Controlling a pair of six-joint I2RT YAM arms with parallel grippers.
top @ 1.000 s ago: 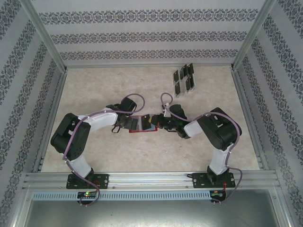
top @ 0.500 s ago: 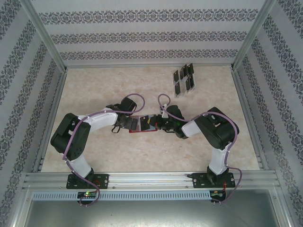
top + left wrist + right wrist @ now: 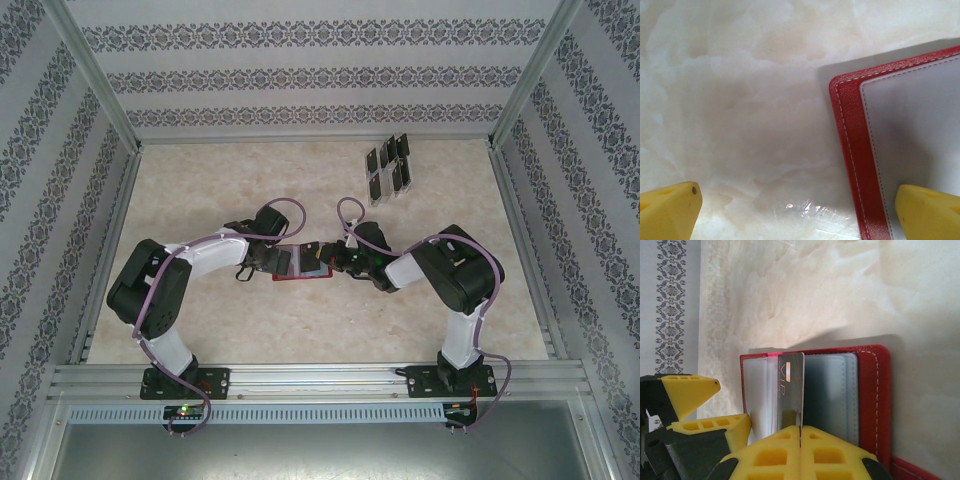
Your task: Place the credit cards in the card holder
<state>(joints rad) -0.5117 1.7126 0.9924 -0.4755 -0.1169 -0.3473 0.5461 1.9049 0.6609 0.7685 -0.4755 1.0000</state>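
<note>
The right fingers [image 3: 832, 452] are pinching a VIP credit card [image 3: 791, 390] edge-up over the red card holder [image 3: 875, 400]; the left fingers [image 3: 927, 212] are gaping wide, one seemingly touching it.

Card holder [image 3: 300, 264] is partly covered from above by the left hand [image 3: 264, 259] and right hand [image 3: 330, 258], and is cropped at the left wrist view's right and bottom edges; the credit card's [image 3: 791, 385] lower end is hidden inside the right hand's grip.
</note>
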